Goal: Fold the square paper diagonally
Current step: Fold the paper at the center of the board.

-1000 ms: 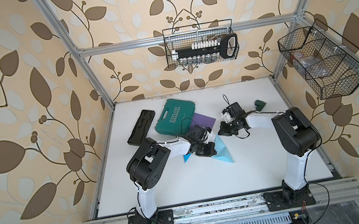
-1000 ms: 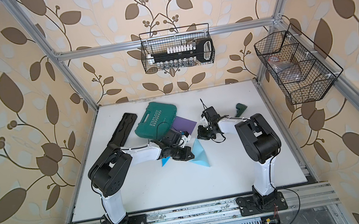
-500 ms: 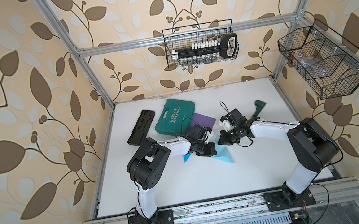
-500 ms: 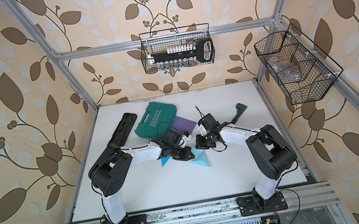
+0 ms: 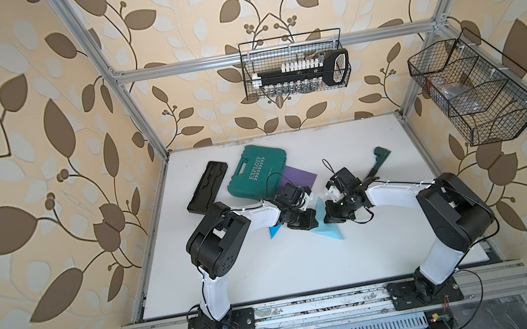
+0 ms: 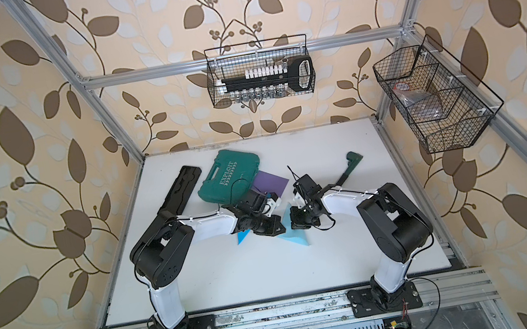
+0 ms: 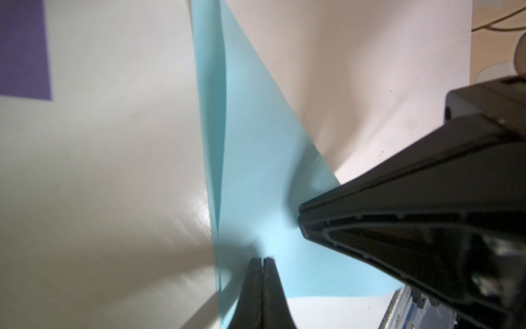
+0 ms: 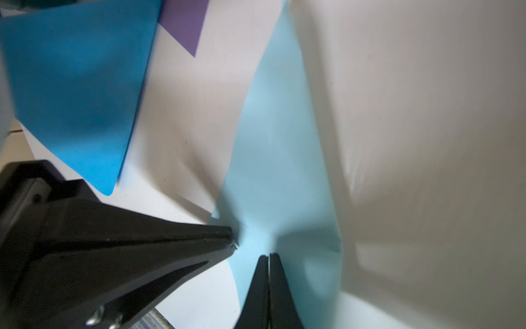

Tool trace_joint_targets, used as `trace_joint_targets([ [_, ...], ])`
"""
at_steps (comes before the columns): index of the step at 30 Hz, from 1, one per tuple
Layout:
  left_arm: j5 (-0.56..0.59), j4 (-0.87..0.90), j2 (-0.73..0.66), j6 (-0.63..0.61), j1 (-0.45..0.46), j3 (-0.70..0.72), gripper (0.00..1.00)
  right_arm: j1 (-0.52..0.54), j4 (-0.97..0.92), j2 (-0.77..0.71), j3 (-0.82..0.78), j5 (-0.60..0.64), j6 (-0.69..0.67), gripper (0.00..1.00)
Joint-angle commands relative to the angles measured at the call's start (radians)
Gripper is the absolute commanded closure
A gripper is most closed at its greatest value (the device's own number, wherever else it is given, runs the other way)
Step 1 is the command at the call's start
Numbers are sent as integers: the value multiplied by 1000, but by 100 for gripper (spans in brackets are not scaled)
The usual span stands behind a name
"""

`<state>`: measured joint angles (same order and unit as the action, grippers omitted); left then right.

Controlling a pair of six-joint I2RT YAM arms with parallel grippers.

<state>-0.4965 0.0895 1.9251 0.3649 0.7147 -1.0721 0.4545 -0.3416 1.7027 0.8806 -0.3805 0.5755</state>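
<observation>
A: Locate the light blue paper [image 5: 330,231].
B: Lies mid-table, doubled into a triangle, layers gaping along one edge.
A: Check left gripper [image 7: 262,260] and right gripper [image 8: 269,256].
B: Both fully closed, clasping nothing. Tips planted on the sheet, facing each other, likely flattening the crease.

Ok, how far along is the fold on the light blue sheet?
Done: light blue paper already doubled into a triangle. In hand: left gripper and right gripper, both shut, tips down on it. To do: flattening the crease; layers gape along one edge.
</observation>
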Motion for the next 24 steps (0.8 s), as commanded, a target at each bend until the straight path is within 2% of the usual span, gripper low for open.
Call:
trace_joint_targets([
  [1,80,125,44,-33,8,9,100,4,-32,22,-25,27,-12,100],
  [6,98,137,48,-33,6,8,100,-17,-42,18,-57,45,-25,100],
  [15,116,149,51,-35,-1,8,100,-136,-33,-15,-144,43,-33,100],
  [24,122,153,49,-38,-3,9,100,-143,-28,-26,-149,58,-5,100],
])
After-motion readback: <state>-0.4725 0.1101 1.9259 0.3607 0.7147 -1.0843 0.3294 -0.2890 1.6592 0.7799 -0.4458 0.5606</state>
